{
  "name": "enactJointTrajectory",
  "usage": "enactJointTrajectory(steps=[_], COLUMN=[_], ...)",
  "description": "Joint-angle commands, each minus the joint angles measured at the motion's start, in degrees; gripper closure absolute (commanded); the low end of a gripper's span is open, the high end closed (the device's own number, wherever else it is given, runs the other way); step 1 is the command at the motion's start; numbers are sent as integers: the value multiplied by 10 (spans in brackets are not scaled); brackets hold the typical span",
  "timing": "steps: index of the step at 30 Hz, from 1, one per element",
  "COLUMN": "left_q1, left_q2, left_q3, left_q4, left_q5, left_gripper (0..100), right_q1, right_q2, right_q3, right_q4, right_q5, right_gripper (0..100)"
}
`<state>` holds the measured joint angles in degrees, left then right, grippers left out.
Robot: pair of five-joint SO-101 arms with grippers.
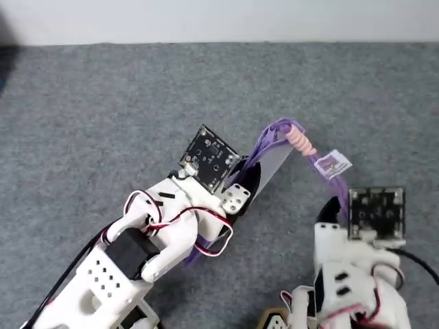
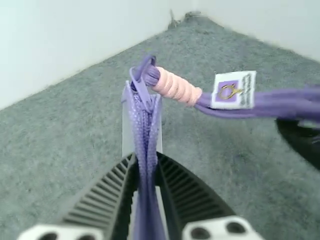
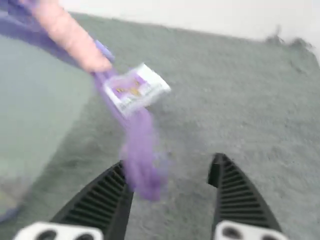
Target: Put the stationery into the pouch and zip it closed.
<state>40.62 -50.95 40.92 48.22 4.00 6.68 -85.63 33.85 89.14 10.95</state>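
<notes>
Pouch point(image 1: 274, 163), pale and see-through with a purple zipper point(image 2: 142, 117), upright on edge in my left gripper point(image 2: 145, 160); pink coiled pull point(image 2: 175, 86), purple strap point(image 2: 280, 104) and white tag point(image 2: 232, 90) trail from its end.

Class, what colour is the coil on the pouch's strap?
The coil is pale pink; left wrist view.

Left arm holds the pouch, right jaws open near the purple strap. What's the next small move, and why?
Probably nudge the right gripper toward the purple strap and close on it: its jaws stand open and the strap hangs against one of them, off centre. The left gripper clamps the pouch at its zipper edge, bracing it for a pull.
</notes>
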Motion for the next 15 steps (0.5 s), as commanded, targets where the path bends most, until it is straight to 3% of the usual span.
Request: enactJointTrajectory(steps=[1, 5, 15], left_q1=[-2, -2, -2], left_q2=[-24, -24, -20], left_q3=[-5, -4, -4], left_q4=[-6, -23, -26], left_q5=[-15, -16, -17], left_gripper=[991, 991, 991], right_q1=[-49, -71, -86], right_q2=[0, 5, 124], right_q3=[-78, -102, -85], right_q4=[64, 82, -33], right_q5=[-17, -33, -93], right_gripper=[812, 812, 812])
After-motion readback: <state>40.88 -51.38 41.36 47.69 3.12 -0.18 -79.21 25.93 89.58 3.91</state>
